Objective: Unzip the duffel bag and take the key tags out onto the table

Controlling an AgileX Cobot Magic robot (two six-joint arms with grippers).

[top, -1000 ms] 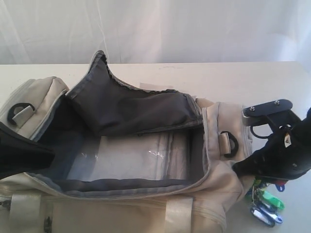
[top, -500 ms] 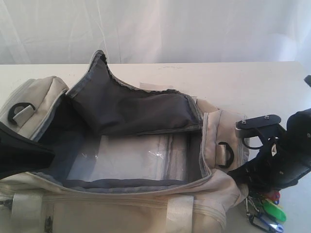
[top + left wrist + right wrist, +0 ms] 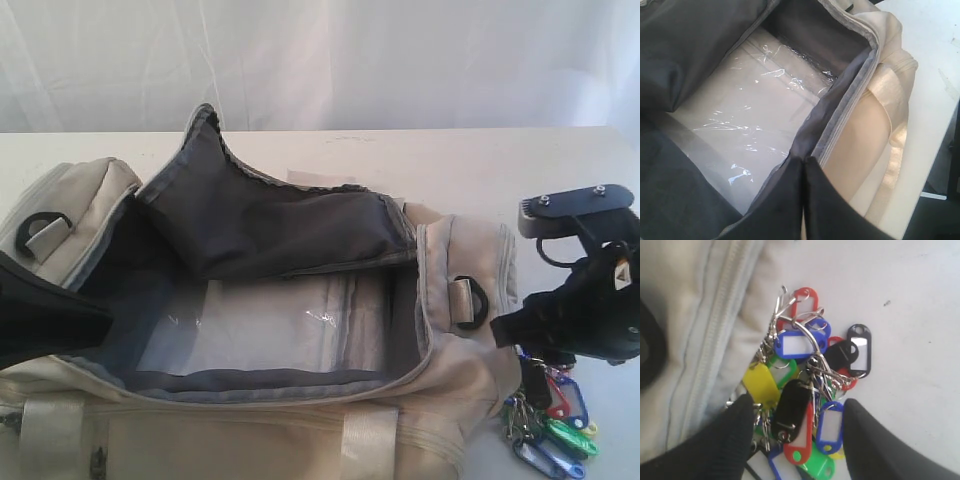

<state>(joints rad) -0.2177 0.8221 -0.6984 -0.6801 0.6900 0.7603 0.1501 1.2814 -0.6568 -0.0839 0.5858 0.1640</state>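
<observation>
the table (image 3: 400,160) carries the unzipped bag (image 3: 250,440), its rim pinched in the clenched left gripper (image 3: 804,200); the right gripper (image 3: 799,407) hangs with fingers spread, gripping nothing, over the tags (image 3: 805,365), which lie on the table against the bag's end. the risk: a ring could catch a finger on lifting and drag the bunch, or the bag, once freed, could slump over them
</observation>
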